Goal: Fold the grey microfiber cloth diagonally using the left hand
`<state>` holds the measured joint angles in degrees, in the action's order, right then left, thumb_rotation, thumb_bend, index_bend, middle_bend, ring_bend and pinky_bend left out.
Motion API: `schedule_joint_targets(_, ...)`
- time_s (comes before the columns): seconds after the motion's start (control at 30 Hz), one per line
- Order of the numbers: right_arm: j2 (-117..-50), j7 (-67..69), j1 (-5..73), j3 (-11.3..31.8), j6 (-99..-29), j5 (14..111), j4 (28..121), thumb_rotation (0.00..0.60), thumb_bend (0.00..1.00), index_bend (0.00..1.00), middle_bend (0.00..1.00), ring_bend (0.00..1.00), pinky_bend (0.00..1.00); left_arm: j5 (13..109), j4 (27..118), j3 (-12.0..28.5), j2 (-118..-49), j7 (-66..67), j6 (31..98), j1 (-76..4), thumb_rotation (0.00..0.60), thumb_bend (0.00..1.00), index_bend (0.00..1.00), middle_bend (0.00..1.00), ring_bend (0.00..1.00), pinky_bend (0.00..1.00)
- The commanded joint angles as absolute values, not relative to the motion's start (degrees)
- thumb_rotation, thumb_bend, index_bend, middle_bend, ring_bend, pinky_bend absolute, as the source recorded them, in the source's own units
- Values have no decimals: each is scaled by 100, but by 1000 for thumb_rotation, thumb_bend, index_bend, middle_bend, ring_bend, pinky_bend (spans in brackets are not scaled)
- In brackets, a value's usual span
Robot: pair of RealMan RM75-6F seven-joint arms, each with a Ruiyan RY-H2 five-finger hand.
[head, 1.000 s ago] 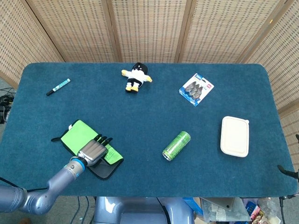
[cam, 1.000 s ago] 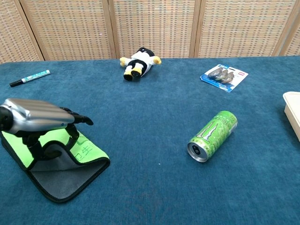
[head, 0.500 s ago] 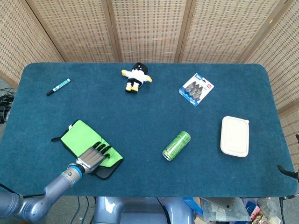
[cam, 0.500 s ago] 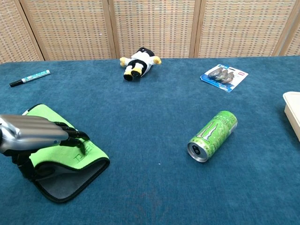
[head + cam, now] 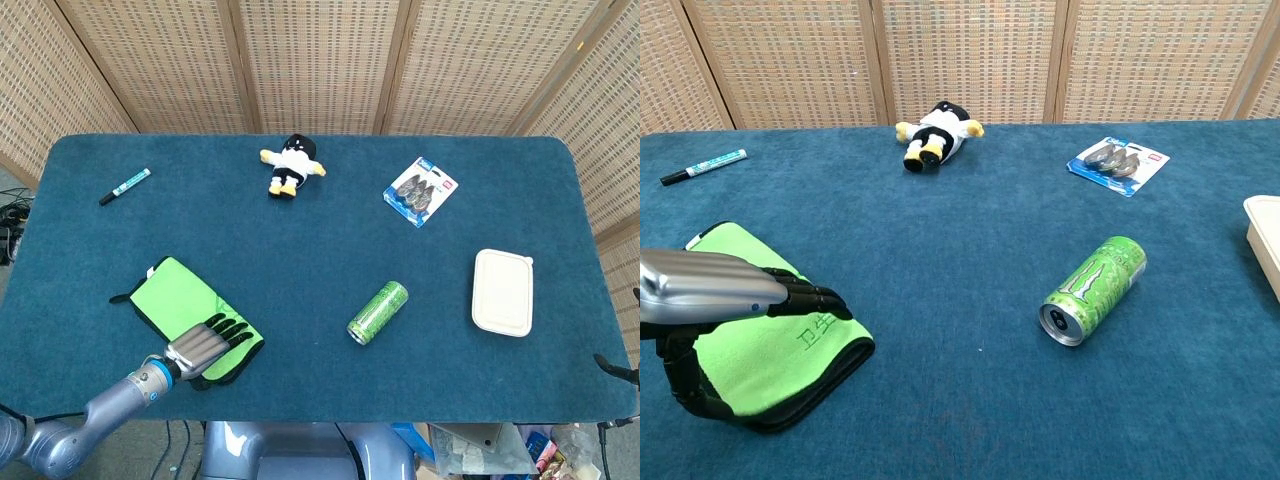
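Note:
The cloth point(image 5: 185, 306) lies folded at the table's front left, its green side up and a dark edge showing along the near rim; in the chest view the cloth point(image 5: 760, 345) sits at lower left. My left hand point(image 5: 203, 346) hovers over its near corner with fingers stretched out and apart, holding nothing; the chest view shows the left hand point(image 5: 710, 292) just above the cloth, thumb hanging below. My right hand's fingers show at the right edge of the head view.
A green can point(image 5: 378, 311) lies on its side mid-table. A white lidded box point(image 5: 502, 291) sits at the right. Farther back are a plush penguin point(image 5: 291, 164), a blister pack point(image 5: 421, 190) and a marker point(image 5: 125, 186).
My left hand drew back toward the near edge and let go of the cloth. The green flap now lies flat, covering the grey inner face seen before.

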<state>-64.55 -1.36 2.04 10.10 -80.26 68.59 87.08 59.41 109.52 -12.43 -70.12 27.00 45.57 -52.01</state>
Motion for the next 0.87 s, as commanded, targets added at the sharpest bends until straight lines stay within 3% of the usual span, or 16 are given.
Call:
schedule_joint_targets(0.03, -6450, -133, 200, 1007, -8036, 6870, 8718, 600, 0, 0, 0, 0, 0, 6659, 10995, -1123, -6738, 2082, 4725, -4927, 600, 211, 0, 0, 0, 0)
schedule_joint_targets(0.3, -6415, -115, 172, 998, -8109, 6933, 8788, 600, 0, 0, 0, 0, 0, 8068, 10565, -1032, -6300, 673, 5749, -4186, 600, 208, 0, 0, 0, 0)
schedule_joint_targets(0.63, -6388, -73, 135, 938, -8265, 7173, 8913, 600, 0, 0, 0, 0, 0, 6809, 10342, -733, -6612, 1888, 7835, -2625, 600, 209, 0, 0, 0, 0)
schedule_joint_targets(0.87, -6409, -27, 105, 887, -8443, 7421, 8951, 600, 0, 0, 0, 0, 0, 6556, 10372, -698, -6632, 1935, 8482, -1913, 600, 208, 0, 0, 0, 0)
